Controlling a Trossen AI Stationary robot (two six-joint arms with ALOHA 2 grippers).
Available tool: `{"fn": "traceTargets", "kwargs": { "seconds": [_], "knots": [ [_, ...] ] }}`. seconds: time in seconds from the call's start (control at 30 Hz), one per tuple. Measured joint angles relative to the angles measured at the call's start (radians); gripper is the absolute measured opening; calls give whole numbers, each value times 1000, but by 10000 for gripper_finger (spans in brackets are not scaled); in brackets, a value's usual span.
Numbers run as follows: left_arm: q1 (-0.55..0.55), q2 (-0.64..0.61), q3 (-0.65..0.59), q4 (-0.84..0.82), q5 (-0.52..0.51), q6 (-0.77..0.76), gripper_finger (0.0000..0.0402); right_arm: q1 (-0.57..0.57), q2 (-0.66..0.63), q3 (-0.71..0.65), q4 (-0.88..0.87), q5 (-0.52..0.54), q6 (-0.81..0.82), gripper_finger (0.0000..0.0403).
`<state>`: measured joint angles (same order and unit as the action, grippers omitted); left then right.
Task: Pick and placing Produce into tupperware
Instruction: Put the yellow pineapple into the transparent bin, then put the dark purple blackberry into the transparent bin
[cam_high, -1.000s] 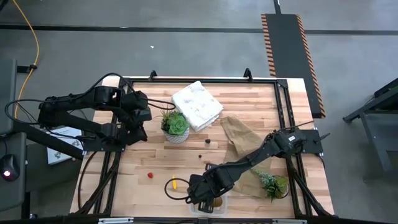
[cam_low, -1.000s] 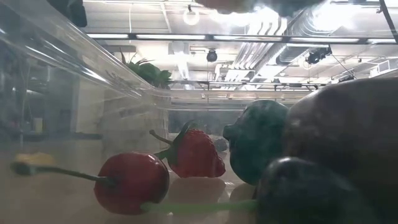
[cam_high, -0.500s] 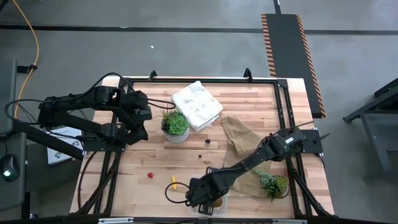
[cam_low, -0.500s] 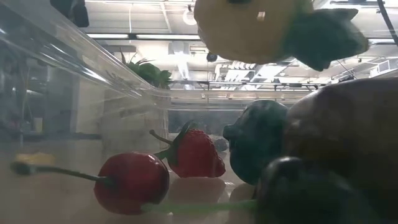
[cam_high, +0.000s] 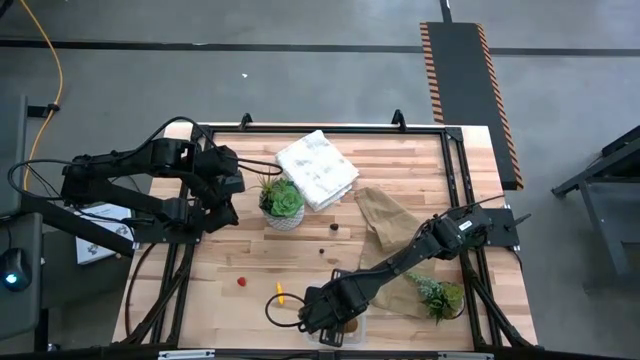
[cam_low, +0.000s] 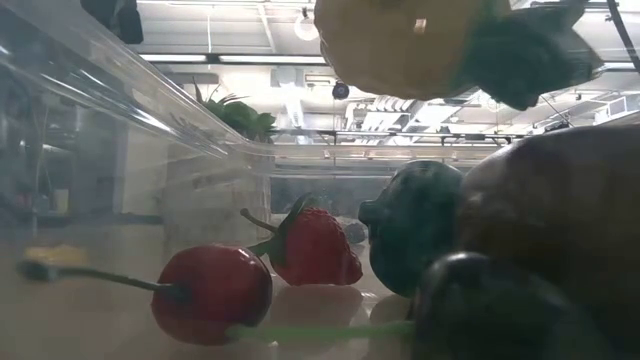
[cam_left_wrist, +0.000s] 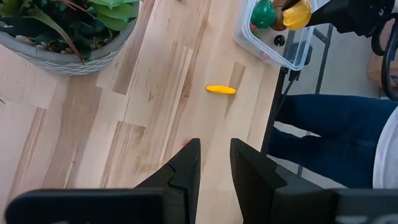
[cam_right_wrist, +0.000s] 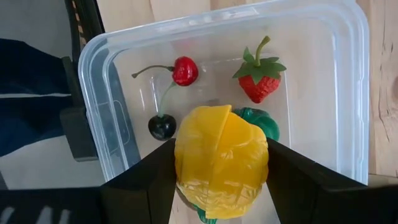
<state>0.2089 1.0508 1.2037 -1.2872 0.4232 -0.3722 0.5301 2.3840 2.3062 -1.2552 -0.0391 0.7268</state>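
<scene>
Right wrist view, right gripper (cam_right_wrist: 221, 163) clamping yellow bell pepper above tupperware (cam_right_wrist: 112, 81)

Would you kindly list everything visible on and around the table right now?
tupperware: one, clear, at the table's near edge.
yellow bell pepper: one, held above the tupperware.
strawberry: one, red, inside the tupperware.
cherries: one red, one dark, inside.
green piece: one, inside, under the yellow bell pepper.
yellow stick: one, on the table.
red berry: one, on the table.
plants: two, green.
white cloth: one, folded.
brown paper bag: one, crumpled.
left end effector: waiting, left side.
right end effector: gripping the yellow bell pepper.
</scene>
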Motion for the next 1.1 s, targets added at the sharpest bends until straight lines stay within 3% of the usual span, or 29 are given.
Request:
{"fn": "traceTargets", "kwargs": {
  "seconds": [0.27, 0.57, 1.1],
  "knots": [
    [0, 0, 0, 0, 1, 0, 76, 1, 0, 0, 0, 3, -9, 197],
    [0, 0, 0, 0, 2, 7, 76, 1, 0, 0, 0, 5, -9, 248],
    [0, 0, 0, -2, 2, 8, 76, -20, -23, 49, -27, 52, -62, 252]
  ]
}}
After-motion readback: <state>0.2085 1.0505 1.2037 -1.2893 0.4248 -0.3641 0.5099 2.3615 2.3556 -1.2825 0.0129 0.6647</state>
